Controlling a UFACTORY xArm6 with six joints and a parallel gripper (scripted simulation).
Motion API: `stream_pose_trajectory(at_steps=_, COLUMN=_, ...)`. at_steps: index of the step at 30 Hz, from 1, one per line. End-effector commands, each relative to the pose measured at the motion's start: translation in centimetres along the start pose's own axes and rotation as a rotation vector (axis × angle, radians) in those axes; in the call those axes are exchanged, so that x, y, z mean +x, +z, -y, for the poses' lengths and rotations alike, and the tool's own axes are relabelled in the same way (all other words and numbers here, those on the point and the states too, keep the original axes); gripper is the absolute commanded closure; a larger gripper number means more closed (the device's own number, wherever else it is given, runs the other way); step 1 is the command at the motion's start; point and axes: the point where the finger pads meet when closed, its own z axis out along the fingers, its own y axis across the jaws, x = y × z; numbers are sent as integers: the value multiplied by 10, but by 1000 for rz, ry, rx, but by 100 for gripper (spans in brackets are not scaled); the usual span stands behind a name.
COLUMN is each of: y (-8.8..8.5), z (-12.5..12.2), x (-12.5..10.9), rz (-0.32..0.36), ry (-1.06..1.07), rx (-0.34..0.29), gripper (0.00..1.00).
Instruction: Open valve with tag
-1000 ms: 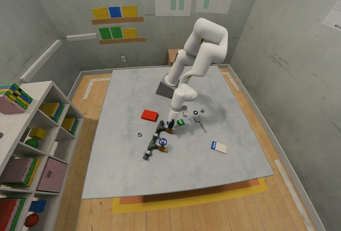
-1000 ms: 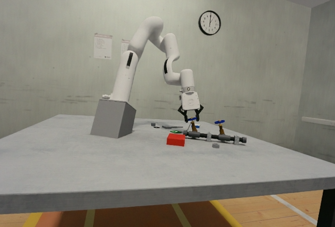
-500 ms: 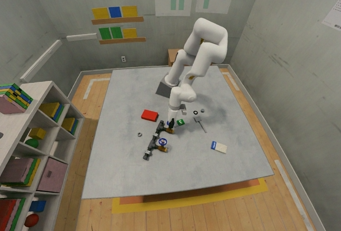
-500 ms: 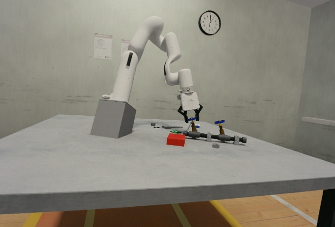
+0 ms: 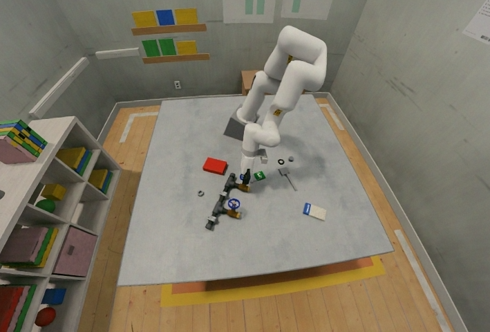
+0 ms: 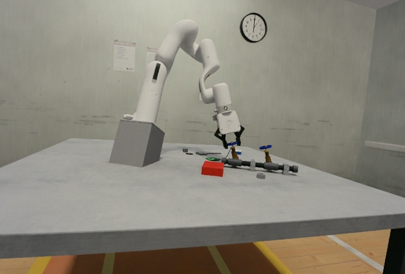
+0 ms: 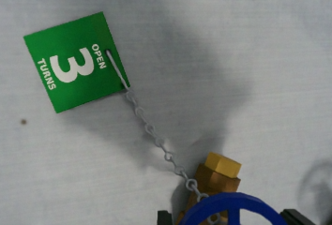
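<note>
A dark pipe (image 5: 221, 200) lies on the table with two brass valves, each with a blue handwheel. My gripper (image 5: 245, 178) stands straight down over the far valve and is shut on its blue handwheel (image 6: 232, 143), which also shows at the bottom edge of the wrist view (image 7: 230, 211). A thin chain (image 7: 155, 136) runs from this valve to a green tag (image 7: 76, 62) lying flat on the table. The tag reads "OPEN 3 TURNS". It also shows in the top view (image 5: 259, 176). The near valve's handwheel (image 5: 233, 203) stands free, with no tag.
A red block (image 5: 214, 165) lies left of the pipe. A small grey nut (image 5: 202, 194) lies by the pipe. A scraper (image 5: 288, 177), a black ring (image 5: 280, 161), a grey ball (image 5: 291, 158) and a white and blue card (image 5: 314, 211) lie to the right.
</note>
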Motion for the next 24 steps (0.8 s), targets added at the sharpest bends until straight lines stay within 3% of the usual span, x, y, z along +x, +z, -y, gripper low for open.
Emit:
stream_pose_trajectory(at_steps=1, y=0, z=-1, x=0, rz=1, ry=0, rx=-9, gripper=100)
stream_pose_trajectory(at_steps=2, y=0, z=-1, x=0, rz=1, ry=0, rx=-9, gripper=0)
stream_pose_trajectory(at_steps=24, y=0, z=-1, x=0, rz=1, ry=0, rx=-9, gripper=0)
